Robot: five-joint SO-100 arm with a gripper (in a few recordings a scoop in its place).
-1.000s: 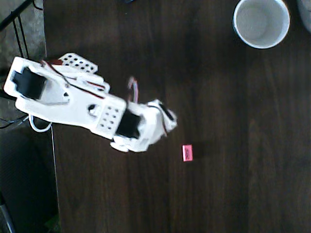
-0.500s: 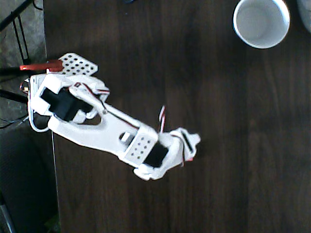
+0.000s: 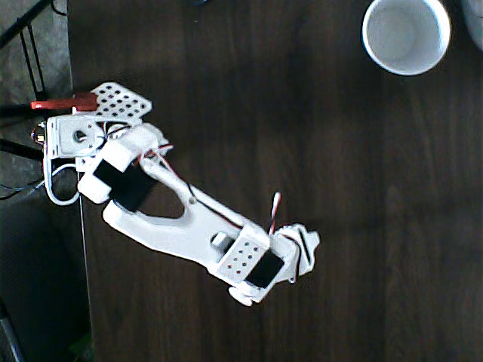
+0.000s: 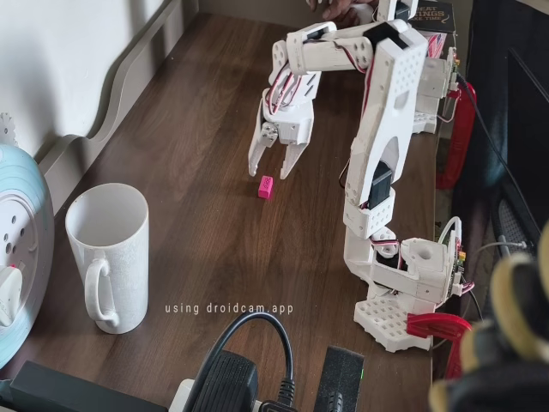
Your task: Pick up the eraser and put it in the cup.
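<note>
The eraser (image 4: 266,187) is a tiny pink block lying flat on the dark wooden table. In the fixed view my white gripper (image 4: 272,169) hangs open just above and behind it, one fingertip on each side, not touching it. From overhead, the gripper (image 3: 300,246) covers the eraser. The cup (image 3: 406,34) stands upright and empty at the far top right of the overhead view, well away from the gripper. In the fixed view the cup (image 4: 107,253) is a white mug with a handle at the near left.
A red-orange clamp (image 3: 64,102) holds the arm's base at the table's left edge. A pale rounded object (image 3: 475,19) sits beside the cup. A light blue and white disc (image 4: 17,249) and black plugs (image 4: 257,378) lie near the mug.
The arm has stretched out to the right and lower in the overhead view. The gripper went from left of the eraser to directly over it, hiding it.
</note>
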